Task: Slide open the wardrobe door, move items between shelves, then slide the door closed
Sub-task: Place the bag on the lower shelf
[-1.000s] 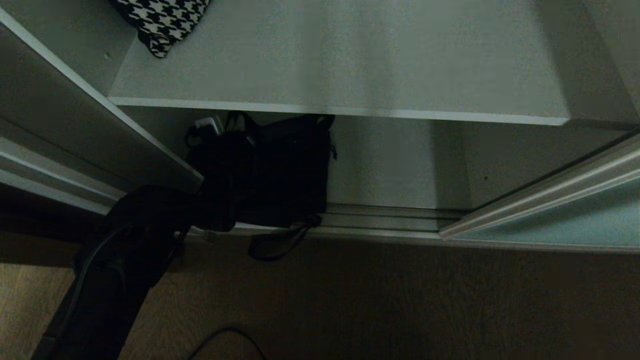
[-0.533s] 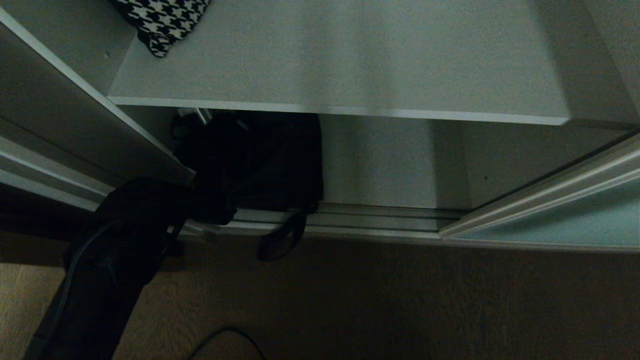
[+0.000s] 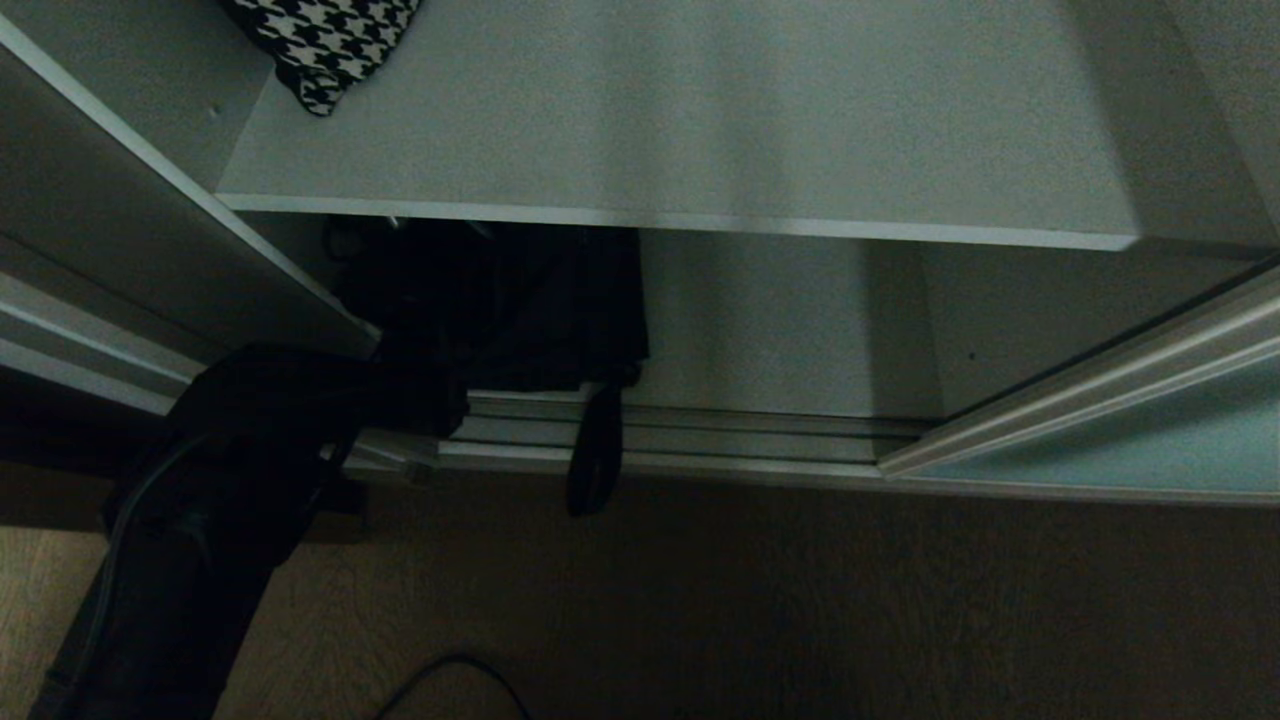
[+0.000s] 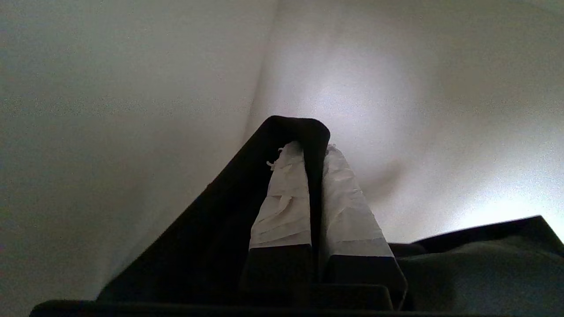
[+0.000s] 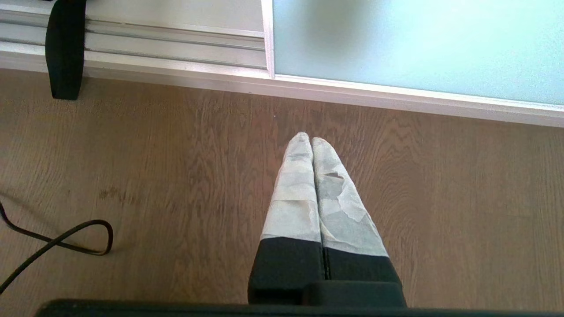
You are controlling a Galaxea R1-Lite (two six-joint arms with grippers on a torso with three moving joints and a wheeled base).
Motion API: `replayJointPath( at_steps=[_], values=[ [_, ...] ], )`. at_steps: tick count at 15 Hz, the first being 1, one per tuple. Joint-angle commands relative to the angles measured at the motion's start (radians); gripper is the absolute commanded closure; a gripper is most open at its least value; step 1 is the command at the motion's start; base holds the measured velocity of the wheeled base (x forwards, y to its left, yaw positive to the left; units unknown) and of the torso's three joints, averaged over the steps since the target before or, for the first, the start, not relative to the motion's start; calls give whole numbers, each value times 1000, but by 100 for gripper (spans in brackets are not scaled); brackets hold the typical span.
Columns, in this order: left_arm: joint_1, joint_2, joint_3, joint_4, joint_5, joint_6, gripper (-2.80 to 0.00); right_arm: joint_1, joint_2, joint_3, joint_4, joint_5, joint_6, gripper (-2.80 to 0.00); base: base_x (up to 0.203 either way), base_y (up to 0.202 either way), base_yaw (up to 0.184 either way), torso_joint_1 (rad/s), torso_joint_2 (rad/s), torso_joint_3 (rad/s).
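While clamped on strap of floppy black fabric bag (image 3: 520,300) beneath pale grey shelf (image 3: 690,110), left gripper (image 4: 313,149) raised; right gripper (image 5: 310,141) together, idle above floor.

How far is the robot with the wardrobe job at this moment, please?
Done: the sliding door stands open at the right. In hand: the left gripper has its jaws shut on a strap of the black bag under the shelf; the houndstooth bag already lies on that shelf. Left: placing the black bag and closing the door. The right gripper is parked, shut, above the floor.
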Motion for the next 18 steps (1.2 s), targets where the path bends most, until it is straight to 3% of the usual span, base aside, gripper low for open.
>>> replayJointPath(
  at_steps=[1, 18],
  values=[
    [-3, 32, 1, -5, -1, -2, 0, 0, 1, 0, 0, 0, 0, 0, 0, 0, 0, 0, 0, 0],
    [-16, 91, -7, -5, -10, -14, 0, 0, 1, 0, 0, 0, 0, 0, 0, 0, 0, 0, 0, 0]
  ],
)
